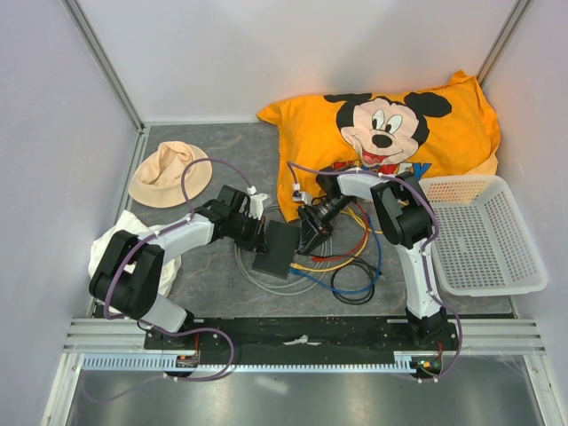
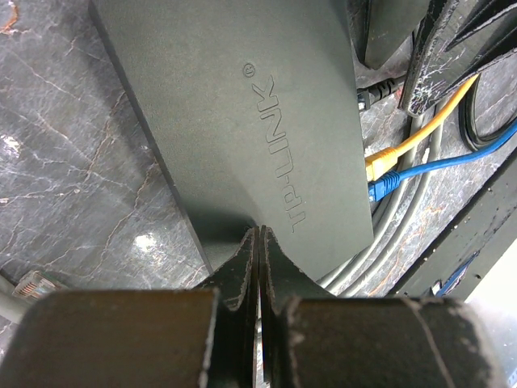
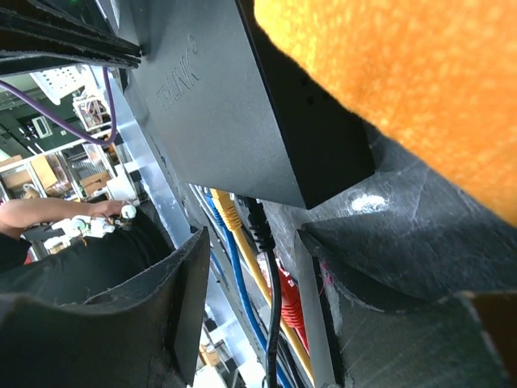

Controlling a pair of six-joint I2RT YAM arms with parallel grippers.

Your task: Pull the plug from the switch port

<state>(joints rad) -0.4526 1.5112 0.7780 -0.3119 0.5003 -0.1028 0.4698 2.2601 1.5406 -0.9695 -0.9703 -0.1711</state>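
The switch (image 1: 280,250) lies flat near the middle of the dark marbled surface (image 1: 222,146), between the two arms, a flat dark grey box with raised TP-LINK lettering on its top. The left claw (image 1: 257,232) sits at the switch's left end. In the left wrist view its fingers (image 2: 242,279) are pressed together with only a hairline seam between them, holding nothing, and their tips are at the box's near edge. Whether they press on the casing cannot be told. Along the far side of the box a yellow plug (image 2: 380,164) and a blue plug (image 2: 384,185) sit side by side against it, and a black plug (image 2: 376,93) sits further along the same side. The right claw (image 1: 311,231) faces that socket side from the right with its jaws about half open. In the right wrist view the black plug's cable runs down through the gap between the fingers, touching neither of them. The yellow and blue leads hang just to its left, and a red cable (image 3: 291,301) hangs just to its right. Loose coils of grey cable (image 1: 253,275) lie under and around the switch. An orange Mickey Mouse pillow (image 1: 390,124) lies behind the right arm, with a white mesh basket (image 1: 486,240) to its right. A beige hat (image 1: 169,173) and a white cloth (image 1: 111,244) lie on the left.
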